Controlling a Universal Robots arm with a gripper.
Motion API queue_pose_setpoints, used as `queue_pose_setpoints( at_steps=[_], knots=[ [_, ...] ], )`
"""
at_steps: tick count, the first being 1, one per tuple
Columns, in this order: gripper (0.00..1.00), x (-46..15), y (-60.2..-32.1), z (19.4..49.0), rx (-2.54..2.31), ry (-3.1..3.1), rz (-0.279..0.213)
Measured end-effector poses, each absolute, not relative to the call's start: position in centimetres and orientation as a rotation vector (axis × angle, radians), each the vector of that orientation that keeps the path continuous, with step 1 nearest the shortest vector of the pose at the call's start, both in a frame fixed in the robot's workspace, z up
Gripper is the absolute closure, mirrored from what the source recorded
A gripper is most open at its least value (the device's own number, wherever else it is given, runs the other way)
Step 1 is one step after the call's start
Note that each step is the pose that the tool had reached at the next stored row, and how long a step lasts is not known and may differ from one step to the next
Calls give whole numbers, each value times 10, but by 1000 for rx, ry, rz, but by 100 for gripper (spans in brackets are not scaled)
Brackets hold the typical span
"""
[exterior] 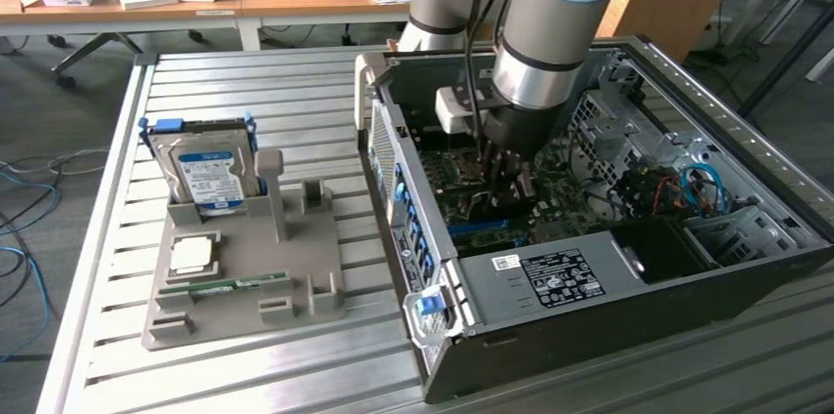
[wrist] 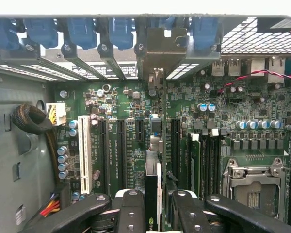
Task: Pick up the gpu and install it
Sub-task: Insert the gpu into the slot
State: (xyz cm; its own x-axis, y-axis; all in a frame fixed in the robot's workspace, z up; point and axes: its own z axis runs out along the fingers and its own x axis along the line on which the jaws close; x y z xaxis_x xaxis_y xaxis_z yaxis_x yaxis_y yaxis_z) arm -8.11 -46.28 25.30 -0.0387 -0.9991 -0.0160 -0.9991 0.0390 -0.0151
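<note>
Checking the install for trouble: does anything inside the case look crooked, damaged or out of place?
Nothing stands out. The gpu sits edge-on in the tool, running straight along the motherboard slots, its bracket in line with the rear slot covers.

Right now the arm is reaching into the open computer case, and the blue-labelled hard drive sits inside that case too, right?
Not quite. The arm reaches into the open computer case, but the blue-labelled hard drive stands in the grey holder on the table, outside the case. The exterior view shows it.
</note>
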Motion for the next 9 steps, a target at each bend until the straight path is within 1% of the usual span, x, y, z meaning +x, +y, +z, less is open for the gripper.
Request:
queue_pose_setpoints(
  at_steps=[9],
  knots=[
    [74,-81,-463,252,-2163,2248,0]
  ],
)
